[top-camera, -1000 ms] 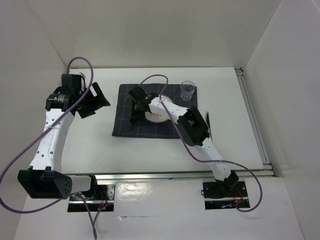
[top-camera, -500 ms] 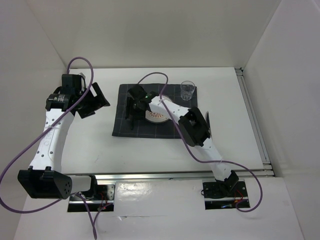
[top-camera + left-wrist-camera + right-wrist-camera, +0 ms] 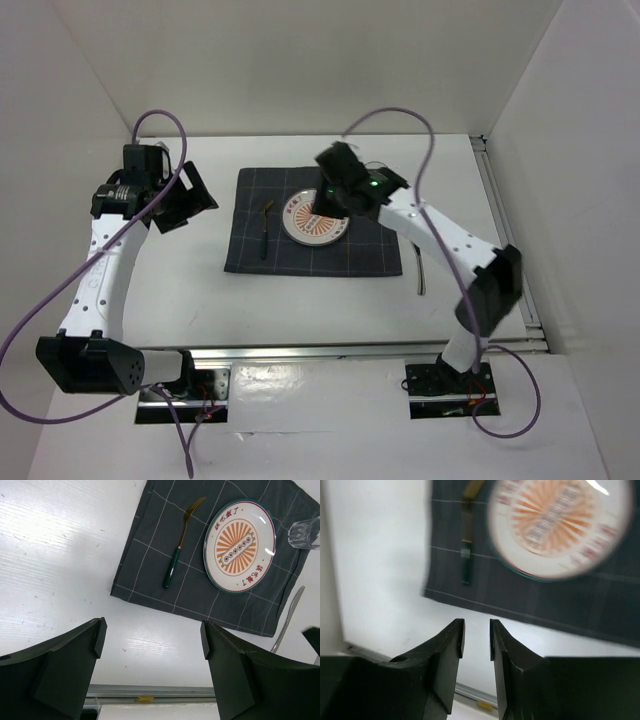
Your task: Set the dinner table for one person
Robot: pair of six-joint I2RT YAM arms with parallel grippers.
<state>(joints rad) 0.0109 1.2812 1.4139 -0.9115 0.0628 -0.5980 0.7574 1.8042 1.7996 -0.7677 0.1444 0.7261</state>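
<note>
Right claw [image 3: 328, 198] has left the fork [image 3: 265, 228] and risen to the plate's [image 3: 312, 220] 1 o'clock edge. The fork lies at 9 o'clock of the plate, both on the checked mat [image 3: 250, 255], mid white bench [image 3: 300, 300].

Left wrist view: the left claw [image 3: 152, 635] is wide apart and empty above bare bench, with a glass [image 3: 304, 532] at the plate's 3 o'clock.

Right wrist view: the right claw's fingers [image 3: 451, 640] are nearly together and grip nothing.

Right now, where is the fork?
In the top view, the fork lies on the left part of the checked mat, just left of the plate, with its handle pointing toward the near side.
</note>
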